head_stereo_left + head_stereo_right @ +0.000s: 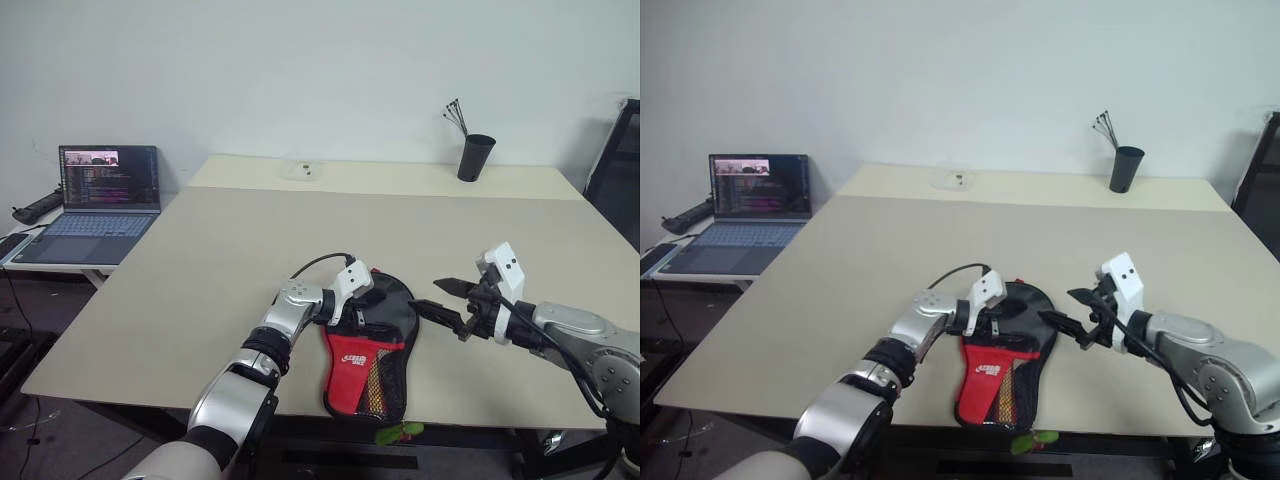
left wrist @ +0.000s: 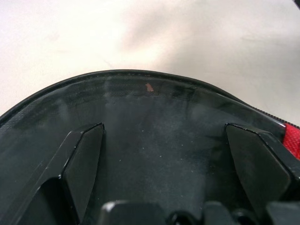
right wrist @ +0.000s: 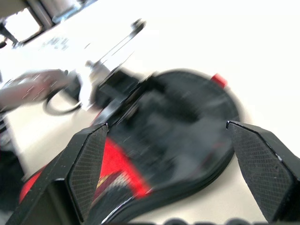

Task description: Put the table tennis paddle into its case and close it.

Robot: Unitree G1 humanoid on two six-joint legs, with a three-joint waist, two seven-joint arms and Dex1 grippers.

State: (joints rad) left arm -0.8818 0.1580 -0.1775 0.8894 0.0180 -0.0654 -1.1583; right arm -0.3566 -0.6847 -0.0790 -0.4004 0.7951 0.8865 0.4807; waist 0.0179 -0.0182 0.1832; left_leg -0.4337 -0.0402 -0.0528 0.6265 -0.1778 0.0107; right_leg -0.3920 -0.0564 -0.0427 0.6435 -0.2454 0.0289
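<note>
Low at centre frame, my left gripper (image 1: 362,312) spreads wide over the black-and-red soft zip case (image 1: 372,352); my right gripper (image 1: 442,300) gapes empty just right of it.

Two silver jointed arms at lower frame, each ending in a white wrist block and black two-fingered gripper, left gripper (image 1: 362,318) and right gripper (image 1: 448,300); finger pads (image 3: 89,166) apparently cross-hatched; black cables trail both forearms.
</note>
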